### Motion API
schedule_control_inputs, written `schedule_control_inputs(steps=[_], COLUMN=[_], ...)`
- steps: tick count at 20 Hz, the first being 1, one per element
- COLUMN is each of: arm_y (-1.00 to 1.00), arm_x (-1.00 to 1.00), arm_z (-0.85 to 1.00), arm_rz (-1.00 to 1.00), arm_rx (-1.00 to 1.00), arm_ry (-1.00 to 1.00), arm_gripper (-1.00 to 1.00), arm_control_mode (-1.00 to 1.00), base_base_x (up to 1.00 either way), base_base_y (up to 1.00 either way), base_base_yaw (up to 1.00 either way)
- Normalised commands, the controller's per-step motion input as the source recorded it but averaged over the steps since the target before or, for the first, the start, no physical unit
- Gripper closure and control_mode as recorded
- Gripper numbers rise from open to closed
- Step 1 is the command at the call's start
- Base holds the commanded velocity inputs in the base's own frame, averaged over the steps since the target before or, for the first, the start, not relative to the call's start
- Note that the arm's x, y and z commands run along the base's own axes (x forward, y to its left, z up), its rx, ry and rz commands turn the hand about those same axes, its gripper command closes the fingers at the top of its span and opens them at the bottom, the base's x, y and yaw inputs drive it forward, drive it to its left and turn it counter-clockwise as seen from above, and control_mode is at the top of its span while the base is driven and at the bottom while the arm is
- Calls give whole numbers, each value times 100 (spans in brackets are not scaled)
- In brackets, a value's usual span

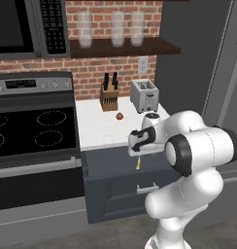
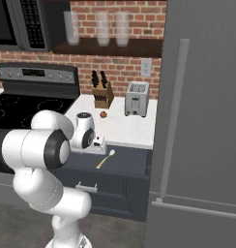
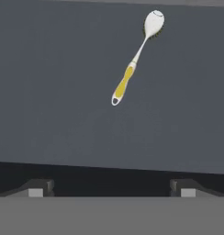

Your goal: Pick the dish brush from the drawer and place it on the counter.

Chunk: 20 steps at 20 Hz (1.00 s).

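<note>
The dish brush (image 3: 134, 57), with a yellow handle and a small white head, lies flat on the floor of the open dark grey drawer (image 3: 49, 92). It also appears as a thin yellow stick in the left base view (image 1: 138, 164) and the right base view (image 2: 105, 159). My gripper (image 3: 111, 190) hangs over the drawer, above and a little short of the brush. Its fingers (image 3: 40, 187) stand wide apart, open and holding nothing. The white counter (image 1: 98, 126) lies just behind the drawer (image 1: 115, 168).
On the counter stand a knife block (image 1: 109, 97), a toaster (image 1: 143, 95) and a small round brown item (image 1: 119, 115). The black stove (image 1: 33, 131) is on the left. A tall grey fridge (image 2: 202, 121) closes off the right. A shelf with glasses (image 1: 115, 46) hangs above.
</note>
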Motion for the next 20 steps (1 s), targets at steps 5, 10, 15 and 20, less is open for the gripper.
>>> schedule_control_inputs(steps=[5, 10, 15, 20], arm_y=[0, 0, 0, 0], arm_x=[0, 0, 0, 5], arm_z=[-32, -1, -2, -18], arm_rz=[0, 0, 0, 0], arm_rx=[0, 0, 0, 0], arm_ry=[-8, 4, 7, 0], arm_gripper=[-100, -100, -100, -100], arm_control_mode=[-100, -100, -100, -100], base_base_x=[0, 0, 0, 0], base_base_y=[0, 0, 0, 0], base_base_yaw=[0, 0, 0, 0])
